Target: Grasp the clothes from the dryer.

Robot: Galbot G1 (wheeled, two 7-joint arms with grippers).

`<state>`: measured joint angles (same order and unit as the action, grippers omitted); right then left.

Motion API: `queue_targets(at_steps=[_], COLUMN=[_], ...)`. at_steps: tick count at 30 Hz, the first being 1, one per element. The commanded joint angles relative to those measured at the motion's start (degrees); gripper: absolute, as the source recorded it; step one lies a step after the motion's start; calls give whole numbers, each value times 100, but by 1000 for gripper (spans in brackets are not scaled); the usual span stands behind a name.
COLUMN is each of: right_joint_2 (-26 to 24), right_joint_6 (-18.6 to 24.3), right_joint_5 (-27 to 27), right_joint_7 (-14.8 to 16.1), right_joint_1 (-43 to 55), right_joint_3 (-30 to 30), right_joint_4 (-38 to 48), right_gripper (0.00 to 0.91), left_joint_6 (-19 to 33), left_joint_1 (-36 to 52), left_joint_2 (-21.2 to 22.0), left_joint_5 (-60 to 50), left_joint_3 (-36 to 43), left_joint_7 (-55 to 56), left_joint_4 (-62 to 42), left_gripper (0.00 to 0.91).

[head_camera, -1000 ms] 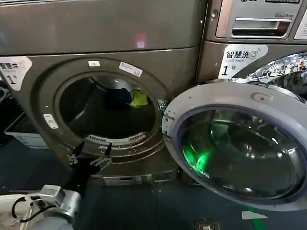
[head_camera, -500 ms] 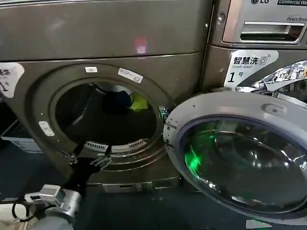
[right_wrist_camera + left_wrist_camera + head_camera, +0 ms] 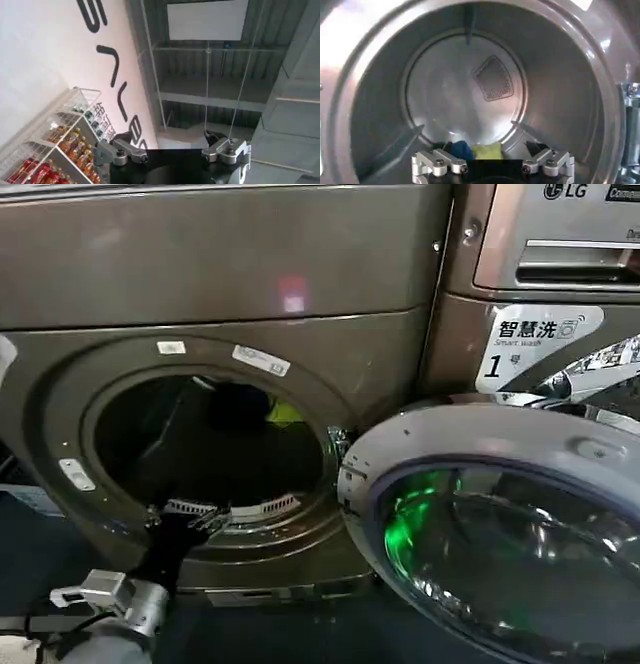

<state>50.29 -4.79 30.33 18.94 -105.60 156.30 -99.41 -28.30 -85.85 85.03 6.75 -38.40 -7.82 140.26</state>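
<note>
The dryer (image 3: pixel 210 434) has its big round door (image 3: pixel 500 524) swung wide to the right. Far back in the drum lie the clothes (image 3: pixel 472 150), a dark blue bundle touching a yellow-green one. The left gripper (image 3: pixel 188 519) is at the lower rim of the round hole, its fingers (image 3: pixel 437 162) spread wide and holding nothing. The right gripper (image 3: pixel 172 150) points up toward a ceiling, its fingers wide too.
</note>
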Motion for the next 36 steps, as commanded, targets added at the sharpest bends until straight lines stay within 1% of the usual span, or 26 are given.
queue_targets(at_steps=[1, 36], right_joint_2=[6, 17], right_joint_6=[-2, 7], right_joint_5=[3, -5], right_joint_7=[11, 46], right_joint_1=[5, -48], right_joint_3=[-3, 88], right_joint_4=[-14, 41], right_gripper=[907, 907], left_joint_6=[-2, -13], left_joint_1=[4, 13], left_joint_2=[6, -8], left_joint_5=[7, 21], left_joint_3=[-6, 2], left_joint_7=[-5, -9], left_joint_4=[-12, 19], left_gripper=[907, 907])
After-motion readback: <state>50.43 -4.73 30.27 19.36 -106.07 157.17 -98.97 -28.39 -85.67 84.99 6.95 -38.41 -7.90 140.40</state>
